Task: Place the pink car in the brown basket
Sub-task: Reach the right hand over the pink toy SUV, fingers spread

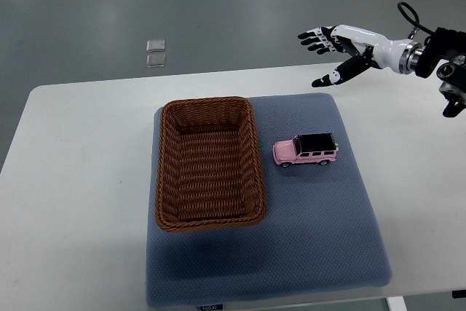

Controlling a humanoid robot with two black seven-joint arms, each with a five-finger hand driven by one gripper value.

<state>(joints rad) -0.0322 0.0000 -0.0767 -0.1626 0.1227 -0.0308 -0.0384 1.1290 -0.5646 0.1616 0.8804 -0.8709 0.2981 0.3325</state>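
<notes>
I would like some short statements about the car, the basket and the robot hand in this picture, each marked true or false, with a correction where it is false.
1. The pink car lies inside the brown basket. False: it stands on the blue mat, to the right of the basket.
2. The right hand is open and holds nothing. True.
3. The basket is empty. True.
4. The right hand is touching the car. False: it hangs beyond the mat's far right corner, well apart from the car.
5. The car has a black roof. True.
6. The basket sits on the bare white table, off the mat. False: it rests on the left part of the mat.
</notes>
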